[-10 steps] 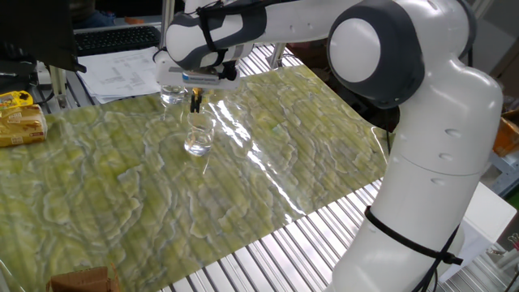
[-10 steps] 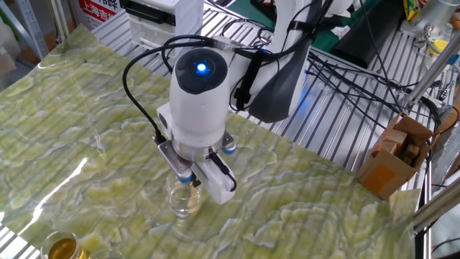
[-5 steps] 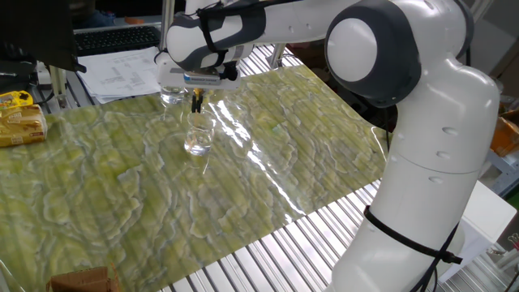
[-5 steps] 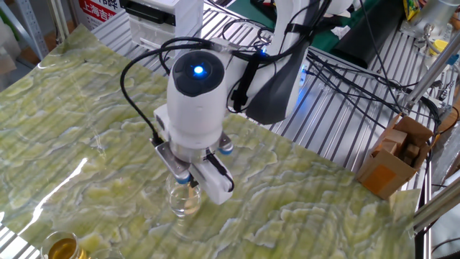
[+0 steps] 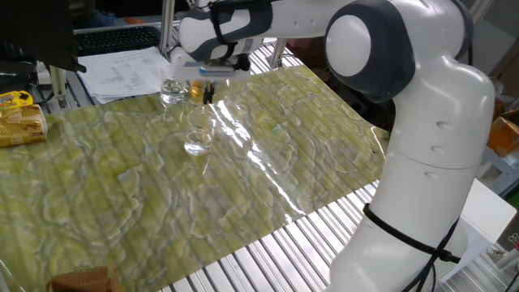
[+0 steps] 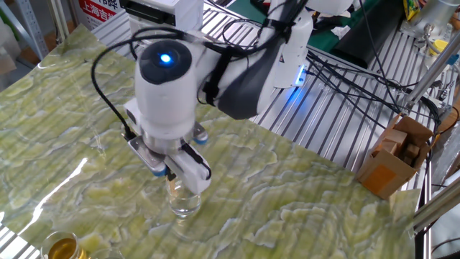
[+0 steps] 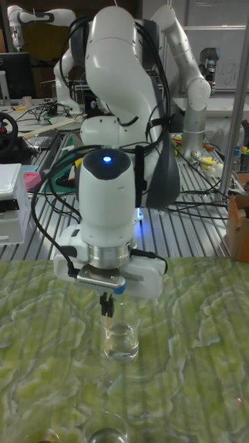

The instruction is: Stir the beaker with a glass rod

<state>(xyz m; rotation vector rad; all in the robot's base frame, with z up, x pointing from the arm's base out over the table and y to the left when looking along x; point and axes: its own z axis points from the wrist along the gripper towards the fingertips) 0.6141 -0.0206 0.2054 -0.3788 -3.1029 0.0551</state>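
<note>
My hand (image 7: 107, 302) has slid sideways since a moment ago, at the same height and still over the beaker (image 5: 198, 139). I read that as the stirring still going on, with me on a wide sweep of it. My fingers (image 7: 106, 302) are drawn close together, pinched on the glass rod (image 7: 109, 320), of which I can only make out a faint pale streak below them in the tall view. The beaker stands upright on the green mat (image 6: 302, 216), about mid-desk. Whether the rod's tip is inside the beaker I cannot tell; in the other fixed view my wrist hides the rim.
</note>
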